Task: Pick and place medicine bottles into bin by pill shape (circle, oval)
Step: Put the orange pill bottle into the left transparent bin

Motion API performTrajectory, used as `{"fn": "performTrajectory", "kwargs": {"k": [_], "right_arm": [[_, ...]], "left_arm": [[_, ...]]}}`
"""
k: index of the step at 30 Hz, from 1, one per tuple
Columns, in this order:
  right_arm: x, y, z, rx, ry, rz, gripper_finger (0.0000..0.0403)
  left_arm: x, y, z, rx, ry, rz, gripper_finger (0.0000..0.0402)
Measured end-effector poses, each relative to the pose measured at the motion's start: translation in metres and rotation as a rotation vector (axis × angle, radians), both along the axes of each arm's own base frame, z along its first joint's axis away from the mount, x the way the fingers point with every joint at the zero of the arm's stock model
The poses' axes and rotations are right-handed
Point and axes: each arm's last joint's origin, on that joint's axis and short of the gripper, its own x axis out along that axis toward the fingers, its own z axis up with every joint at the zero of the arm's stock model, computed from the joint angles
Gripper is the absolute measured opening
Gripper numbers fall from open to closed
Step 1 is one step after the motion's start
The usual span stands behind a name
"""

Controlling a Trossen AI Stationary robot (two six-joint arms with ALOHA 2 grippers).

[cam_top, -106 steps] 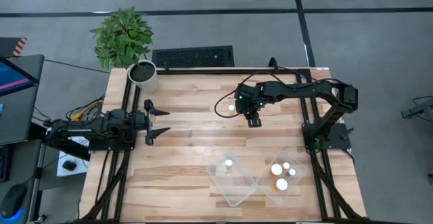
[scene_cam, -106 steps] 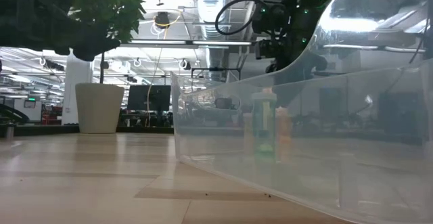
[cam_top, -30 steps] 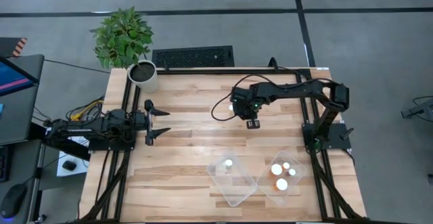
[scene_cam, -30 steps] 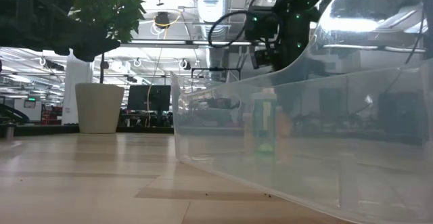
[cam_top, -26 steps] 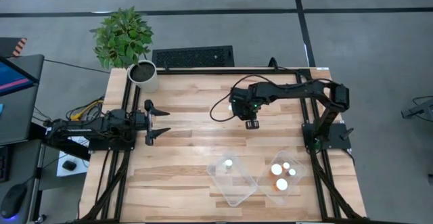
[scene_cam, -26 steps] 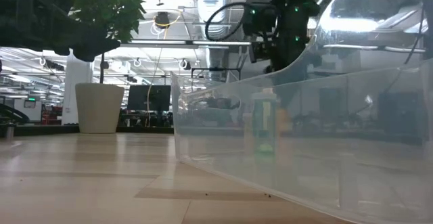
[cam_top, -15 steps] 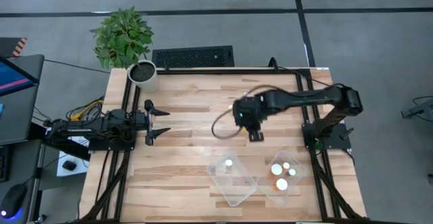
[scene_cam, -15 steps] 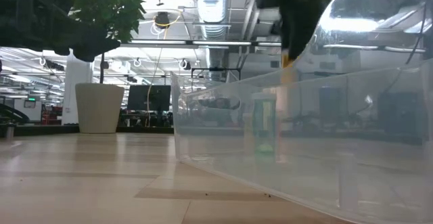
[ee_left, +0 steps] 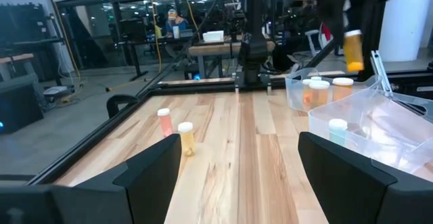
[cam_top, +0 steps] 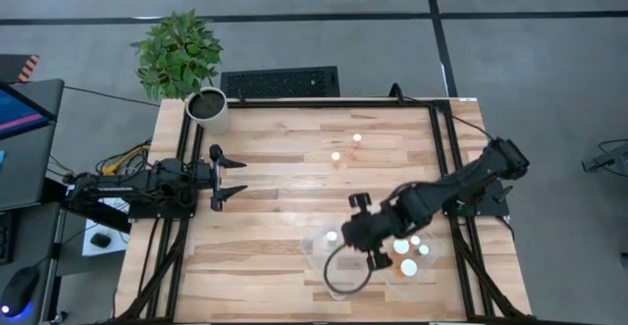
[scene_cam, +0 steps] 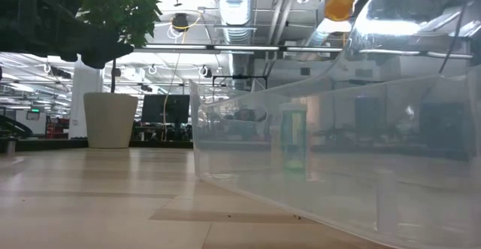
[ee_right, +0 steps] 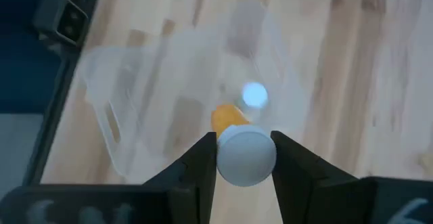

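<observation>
The right gripper (cam_top: 377,256) hangs over the 2 clear bins near the worktop's (cam_top: 265,217) front edge, its jaws closed on an orange bottle (ee_right: 245,155) with a white cap; the right wrist view looks straight down past that cap into the left bin (cam_top: 339,266). In the left wrist view the same bottle hangs in the air above the bins, and the low view shows its orange body high over the bin wall (scene_cam: 316,151). 1 bottle (cam_top: 332,236) stands in the left bin, and 4 white-capped bottles (cam_top: 409,265) stand in the right bin (cam_top: 424,272). 2 more bottles (cam_top: 356,138) stand close together, far back on the worktop. The left gripper (cam_top: 232,177) waits at the worktop's left edge, jaws spread wide apart. A plant pot (cam_top: 208,110) sits at the back left corner.
</observation>
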Motion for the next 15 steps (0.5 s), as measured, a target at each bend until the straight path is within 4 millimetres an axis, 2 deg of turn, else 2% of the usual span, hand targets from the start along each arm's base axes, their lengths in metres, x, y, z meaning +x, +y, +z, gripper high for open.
{"fn": "performTrajectory", "kwargs": {"k": [6, 15], "right_arm": [[0.019, 0.032, -0.024, -0.034, 0.045, 0.037, 0.0134], [0.041, 0.046, -0.068, -0.067, 0.148, 0.009, 0.0134]], "left_arm": [[0.0, 0.0, 0.0, 0.0, 0.002, 0.0, 0.0293], [0.0, 0.0, 0.0, 0.0, 0.002, 0.0, 0.0293]]}}
